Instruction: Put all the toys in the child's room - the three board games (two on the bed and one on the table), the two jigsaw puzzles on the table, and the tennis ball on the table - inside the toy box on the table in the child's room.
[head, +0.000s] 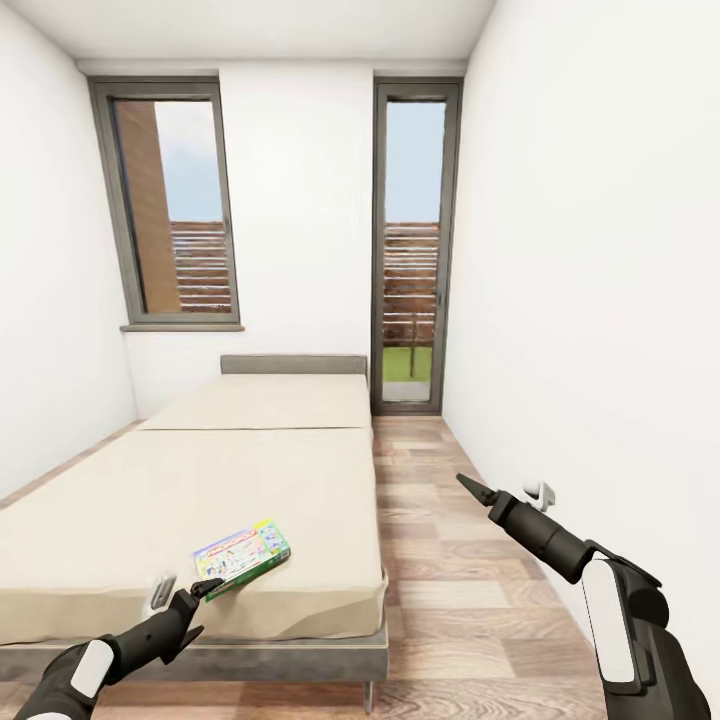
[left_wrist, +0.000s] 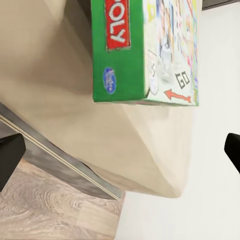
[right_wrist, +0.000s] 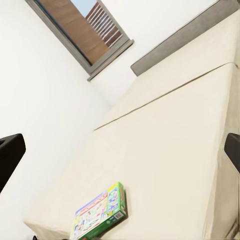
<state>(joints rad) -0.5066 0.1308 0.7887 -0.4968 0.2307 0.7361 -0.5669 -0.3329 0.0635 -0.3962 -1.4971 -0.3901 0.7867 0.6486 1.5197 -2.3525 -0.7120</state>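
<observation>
all views share bed (head: 200, 480)

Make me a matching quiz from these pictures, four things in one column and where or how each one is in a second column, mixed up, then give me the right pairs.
Things:
1. board game
2. left claw
3. right claw
4. bed

Places or states:
A. raised over the wooden floor, near the right wall
B. fills the left of the room, its grey headboard under the window
C. lies flat near the foot corner of the mattress
D. open, right beside the game box at the foot of the bed

Pairs: 1-C, 2-D, 3-A, 4-B
</observation>
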